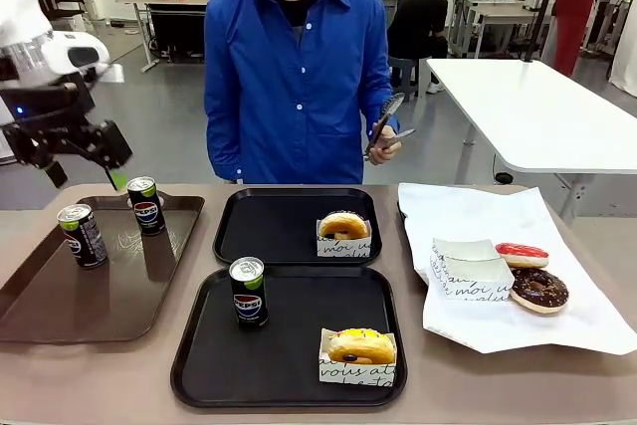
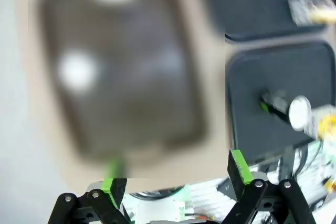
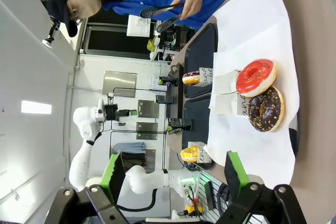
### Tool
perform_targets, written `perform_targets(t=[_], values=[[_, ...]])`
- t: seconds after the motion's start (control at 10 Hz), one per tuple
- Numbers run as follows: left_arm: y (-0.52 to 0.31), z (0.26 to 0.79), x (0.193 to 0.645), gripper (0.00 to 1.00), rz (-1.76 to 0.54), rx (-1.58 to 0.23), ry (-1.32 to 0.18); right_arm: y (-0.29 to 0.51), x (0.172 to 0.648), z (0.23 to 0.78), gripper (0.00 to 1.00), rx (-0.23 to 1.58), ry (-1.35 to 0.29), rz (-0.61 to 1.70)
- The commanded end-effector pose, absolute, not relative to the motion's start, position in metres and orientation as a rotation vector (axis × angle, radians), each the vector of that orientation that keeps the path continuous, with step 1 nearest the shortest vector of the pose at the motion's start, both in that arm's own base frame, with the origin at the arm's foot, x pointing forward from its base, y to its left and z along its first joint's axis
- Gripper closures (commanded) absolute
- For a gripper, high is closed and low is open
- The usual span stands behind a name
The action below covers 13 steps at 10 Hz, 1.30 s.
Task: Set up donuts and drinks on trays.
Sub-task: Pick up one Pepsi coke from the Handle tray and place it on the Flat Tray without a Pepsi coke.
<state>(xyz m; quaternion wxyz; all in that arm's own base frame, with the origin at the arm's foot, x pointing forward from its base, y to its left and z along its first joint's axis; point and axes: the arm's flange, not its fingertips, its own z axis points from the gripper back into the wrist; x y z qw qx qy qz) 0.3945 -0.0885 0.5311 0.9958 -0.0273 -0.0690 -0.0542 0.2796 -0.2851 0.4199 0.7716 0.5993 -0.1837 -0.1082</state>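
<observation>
a tan table (image 1: 90, 385) carries everything. on its right side lies a large white paper sheet (image 1: 478, 216). on the left sits a long glossy brown tray (image 1: 60, 306), and in the middle are two black square plastic trays, a far one (image 1: 269, 231) and a near one (image 1: 299, 335). a person in a blue shirt (image 1: 289, 87) stands at the far side, one hand (image 1: 383, 146) holding dark tongs (image 1: 386, 118).

the far tray holds a golden donut (image 1: 343, 226) in a white sleeve. the near tray holds a yellow-iced donut (image 1: 361, 347) in its sleeve at the front right corner, and a slim black pepsi can (image 1: 248, 292) standing upright near its left side. a red-iced donut (image 1: 522, 255) and a chocolate-iced donut (image 1: 538, 289) lie side by side on the paper, next to an empty white sleeve (image 1: 468, 268). two more cans (image 1: 82, 236) (image 1: 146, 205) stand upright on the brown tray.

the left claw (image 2: 176, 169) hangs over the brown tray's far left end, released and holding nothing. the right claw (image 3: 173, 174) is spread wide and holds nothing.
</observation>
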Motion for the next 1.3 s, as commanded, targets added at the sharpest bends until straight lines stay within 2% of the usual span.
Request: perform_targets(t=[0.0,0.4,0.8,1.2], values=[[-0.067,0.528,0.442,0.0,0.01,-0.028,-0.167,-0.285,0.279,0.421,0.0,1.31,-0.4,-0.231],[-0.023,0.493,0.476,0.0,0.126,0.031,-0.203,-0.285,0.279,0.421,0.0,1.31,-0.4,-0.231],[-0.003,0.453,0.472,0.0,0.171,0.027,-0.169,-0.285,0.279,0.421,0.0,1.31,-0.4,-0.231],[0.0,0.447,0.472,0.0,0.161,0.004,-0.13,-0.285,0.279,0.421,0.0,1.31,-0.4,-0.231]])
